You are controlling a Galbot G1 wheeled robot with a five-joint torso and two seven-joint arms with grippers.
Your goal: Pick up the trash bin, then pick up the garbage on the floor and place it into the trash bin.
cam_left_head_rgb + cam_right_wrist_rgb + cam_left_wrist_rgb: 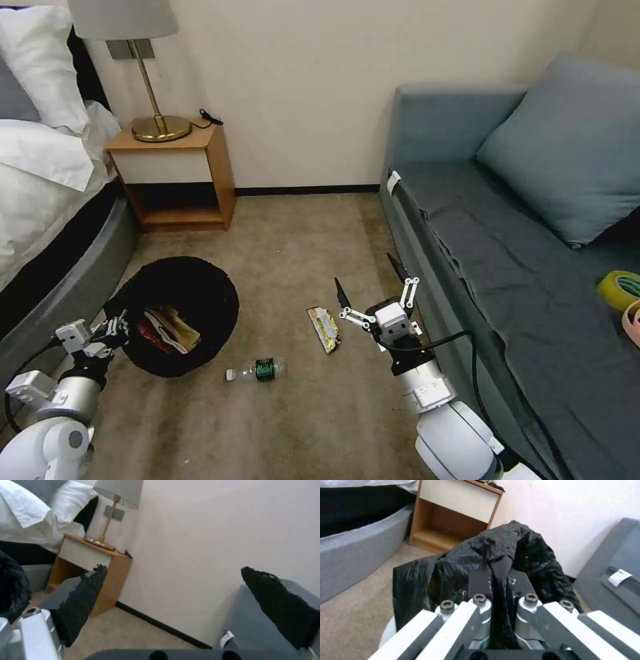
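Lower left of the head view, the left gripper (115,329) is clamped on the trash bin (175,313), already holding brown and red litter. Lower centre, bottle (257,370) and foil wrapper (324,328) remain on the carpet; the right gripper (377,288) hovers spread beside the wrapper

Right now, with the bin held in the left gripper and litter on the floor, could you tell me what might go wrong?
1. The left gripper pinches only crinkly bag plastic at the trash bin edge; the liner might slip or tear.
2. The clear bottle lies on its side and could roll when touched.
3. The foil wrapper lies flat on carpet, so the open right gripper may struggle to get under it.
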